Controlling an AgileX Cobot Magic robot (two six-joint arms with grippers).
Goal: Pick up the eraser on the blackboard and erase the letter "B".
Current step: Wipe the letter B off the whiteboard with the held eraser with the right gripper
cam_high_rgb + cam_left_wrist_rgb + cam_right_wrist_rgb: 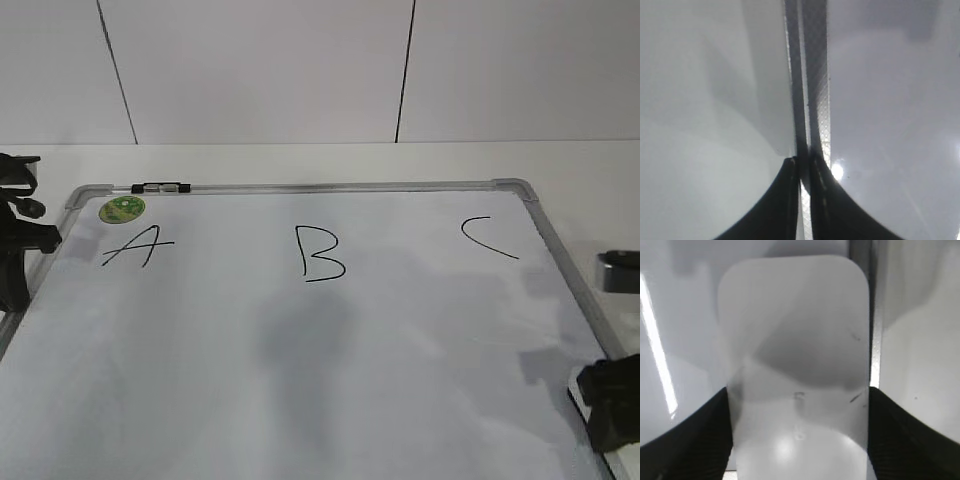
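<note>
The whiteboard [300, 350] lies flat on the white desk [300, 160], filling most of it from the near edge back toward the far edge. Its grey frame shows along the far side and down the right side, with a rounded corner piece at the far right corner. A small black-and-clear clip [160, 187] sits on the far frame rail near the far left corner, and a round green sticker [121, 209] lies just in front of it on the board.

Three black letters run in a row across the far part of the board: a slanted "A" [135, 247] toward the left edge, the letter "B" [320, 253] in the middle, and an open "C" [488, 237] toward the right edge. The "B" is whole, its strokes unbroken.

The eraser [795, 365] is held in the right gripper over the right edge of the board, at the near right. The right gripper [797, 430] is spread wide around it, one black finger [695, 435] on each long side. In the exterior view only a white sliver shows beneath the dark gripper body.

The left gripper [801, 165] sits at the left edge of the desk, directly over the board's left frame rail. Its jaws are drawn nearly together, with only a thin slit between them and nothing in them.
</note>
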